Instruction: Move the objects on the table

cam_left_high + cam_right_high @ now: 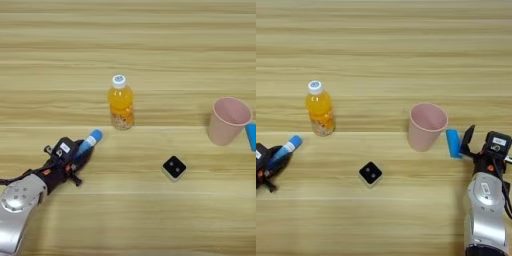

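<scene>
Left gripper [84, 150] at lower left, jaws clamped on blue glue stick [91, 139], right gripper [466, 142] at lower right, jaws apart beside blue bar [453, 143], orange bottle [121, 103], pink cup [426, 126], black cube [174, 168] on tabletop [150, 50]

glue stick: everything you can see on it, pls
The glue stick is a slim tube, plastic by its look: blue cap at the far end, pale middle, blue body. It lies tilted, cap pointing up-right toward the bottle, lower end between the black fingers of the left gripper, which appears shut on it. It sits at the table's left side, apart from the bottle. Whether it touches the tabletop cannot be told.
</scene>
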Robot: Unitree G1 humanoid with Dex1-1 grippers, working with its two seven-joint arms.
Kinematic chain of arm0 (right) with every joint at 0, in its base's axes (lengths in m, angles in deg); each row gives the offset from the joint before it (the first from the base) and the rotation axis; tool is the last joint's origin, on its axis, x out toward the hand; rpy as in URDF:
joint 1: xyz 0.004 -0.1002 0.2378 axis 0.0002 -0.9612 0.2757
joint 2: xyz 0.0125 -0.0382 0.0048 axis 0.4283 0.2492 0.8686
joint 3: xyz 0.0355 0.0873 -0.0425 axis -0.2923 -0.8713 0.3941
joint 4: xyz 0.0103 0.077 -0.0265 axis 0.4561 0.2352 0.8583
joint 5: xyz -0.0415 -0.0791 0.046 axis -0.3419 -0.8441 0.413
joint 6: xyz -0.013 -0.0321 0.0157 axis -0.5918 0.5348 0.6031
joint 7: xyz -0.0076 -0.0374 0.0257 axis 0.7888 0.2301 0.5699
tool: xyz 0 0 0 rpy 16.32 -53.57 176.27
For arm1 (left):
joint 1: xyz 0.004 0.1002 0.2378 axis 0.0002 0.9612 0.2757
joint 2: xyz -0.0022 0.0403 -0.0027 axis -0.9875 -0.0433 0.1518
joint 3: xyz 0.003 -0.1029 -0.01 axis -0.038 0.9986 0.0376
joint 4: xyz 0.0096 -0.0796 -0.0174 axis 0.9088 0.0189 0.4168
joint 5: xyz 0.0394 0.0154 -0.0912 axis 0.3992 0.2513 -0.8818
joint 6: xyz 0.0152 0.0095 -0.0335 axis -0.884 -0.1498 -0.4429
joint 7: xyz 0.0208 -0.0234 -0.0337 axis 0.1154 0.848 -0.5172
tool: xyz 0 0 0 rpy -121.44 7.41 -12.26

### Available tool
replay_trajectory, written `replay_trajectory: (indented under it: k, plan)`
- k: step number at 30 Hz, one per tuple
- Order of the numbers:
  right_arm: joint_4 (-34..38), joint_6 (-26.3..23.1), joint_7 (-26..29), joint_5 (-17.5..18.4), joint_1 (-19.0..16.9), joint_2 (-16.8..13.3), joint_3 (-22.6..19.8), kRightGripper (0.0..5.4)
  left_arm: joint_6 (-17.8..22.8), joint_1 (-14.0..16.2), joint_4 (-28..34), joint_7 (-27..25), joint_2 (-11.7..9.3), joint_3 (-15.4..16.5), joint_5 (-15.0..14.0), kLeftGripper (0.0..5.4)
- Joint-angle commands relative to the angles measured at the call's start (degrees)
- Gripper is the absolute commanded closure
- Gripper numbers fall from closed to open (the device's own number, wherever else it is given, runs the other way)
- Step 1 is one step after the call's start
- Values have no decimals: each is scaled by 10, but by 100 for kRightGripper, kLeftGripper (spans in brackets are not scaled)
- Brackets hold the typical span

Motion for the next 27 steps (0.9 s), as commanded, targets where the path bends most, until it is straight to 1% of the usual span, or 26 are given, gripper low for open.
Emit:
replay_trajectory:
  k: [1, 4, 7, 10, 12, 15, 20, 25, 27]
  plan:
    - [3, -4, -1, -2, 6, -2, -2, 0, 24, 7, 19, -22, 0, -21, -14, 405]
    - [2, -4, -1, -2, 6, -2, -2, 0, 25, 1, 17, -31, 11, -38, -21, 405]
    - [2, -3, -1, -1, 6, -3, -3, 0, 24, -3, 11, -28, 20, -45, -24, 405]
    - [2, -4, 0, -1, 6, -3, -3, 0, 23, -8, 13, -22, 39, -69, -19, 405]
    - [2, -3, 0, -1, 5, -3, -3, 0, 17, -15, 8, -13, 48, -81, -8, 405]
    - [2, -2, 0, -1, 5, -3, -3, 0, 16, -25, 1, -4, 61, -95, 1, 405]
    - [5, -2, 0, -1, 3, -2, -3, 0, 2, -39, -27, 1, 74, -110, 9, 405]
    - [7, -2, -1, -2, 3, 0, -2, 0, -11, -65, -74, 15, 94, -120, 17, 405]
    - [7, -2, -1, -2, 2, 0, -2, 0, -19, -81, -99, 22, 104, -121, 21, 405]
